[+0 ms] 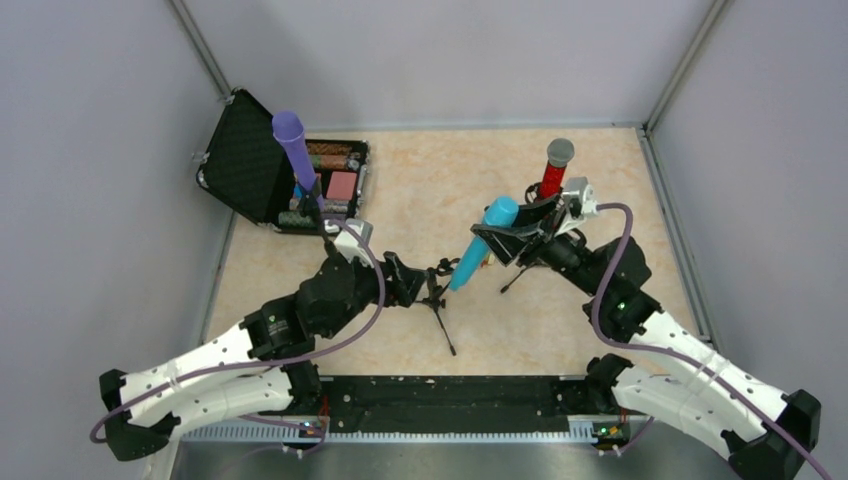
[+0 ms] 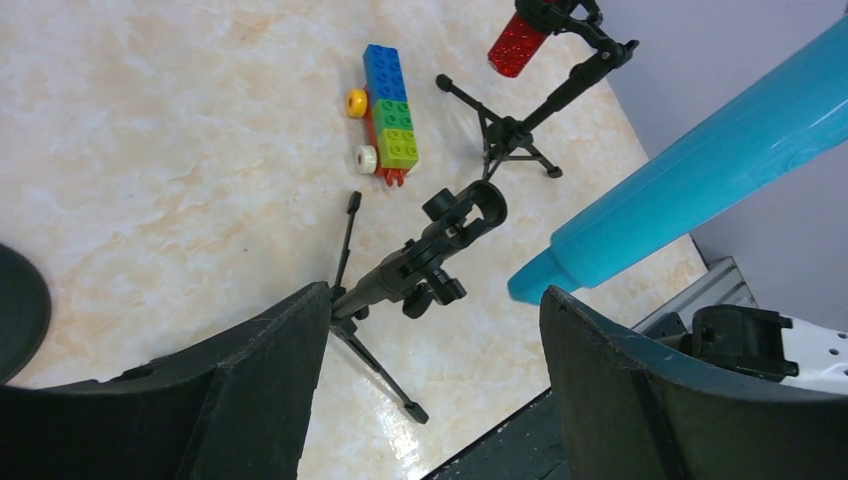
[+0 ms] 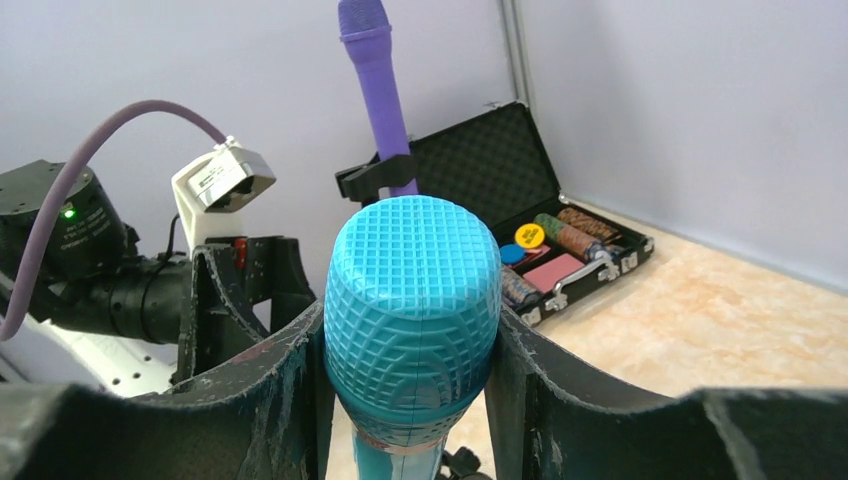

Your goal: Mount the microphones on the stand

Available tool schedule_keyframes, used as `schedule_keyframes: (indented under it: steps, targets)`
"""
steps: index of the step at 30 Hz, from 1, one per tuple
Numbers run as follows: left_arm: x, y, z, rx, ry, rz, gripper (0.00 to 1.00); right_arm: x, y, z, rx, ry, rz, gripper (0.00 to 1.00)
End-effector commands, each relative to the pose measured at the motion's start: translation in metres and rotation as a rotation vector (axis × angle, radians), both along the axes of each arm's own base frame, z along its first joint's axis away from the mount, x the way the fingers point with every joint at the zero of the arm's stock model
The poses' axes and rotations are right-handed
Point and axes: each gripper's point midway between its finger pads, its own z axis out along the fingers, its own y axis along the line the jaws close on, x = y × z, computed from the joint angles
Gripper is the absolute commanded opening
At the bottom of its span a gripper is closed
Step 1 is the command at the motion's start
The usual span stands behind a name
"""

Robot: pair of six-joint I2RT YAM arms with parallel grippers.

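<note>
My right gripper (image 1: 507, 238) is shut on the head end of the cyan-blue microphone (image 1: 484, 243), which slants down to the left. Its ribbed head (image 3: 412, 300) fills the space between my fingers. Its tail (image 2: 700, 170) hangs just beside the clip ring of a small black tripod stand (image 2: 440, 255). My left gripper (image 2: 435, 293) is open wide just short of that stand (image 1: 438, 300), whose pole is beyond the fingers. The purple microphone (image 1: 295, 150) stands upright in a clip by the case. The glittery red microphone (image 1: 553, 172) sits in another tripod stand (image 2: 520, 125).
An open black case (image 1: 245, 160) with chips and cards lies at the back left. A multicoloured block toy (image 2: 390, 115) lies on the table between the two tripod stands. Grey walls enclose the marble-patterned table (image 1: 420, 180).
</note>
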Motion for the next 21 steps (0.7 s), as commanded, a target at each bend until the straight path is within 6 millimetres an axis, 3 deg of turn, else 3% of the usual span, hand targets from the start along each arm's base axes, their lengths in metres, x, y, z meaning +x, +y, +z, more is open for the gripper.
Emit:
schedule_keyframes:
  steps: [1,12,21]
  targets:
    - [0.006,0.015,-0.002,0.024,-0.016,0.067,0.81,-0.001,-0.01,0.042,0.028,-0.107,-0.056,0.0]
    - [0.011,0.006,-0.03,0.118,0.021,0.06,0.81,0.016,-0.005,0.063,-0.014,-0.15,-0.107,0.0]
    - [0.012,-0.009,-0.044,0.151,0.057,0.025,0.81,0.032,0.002,0.046,-0.074,-0.128,-0.142,0.0]
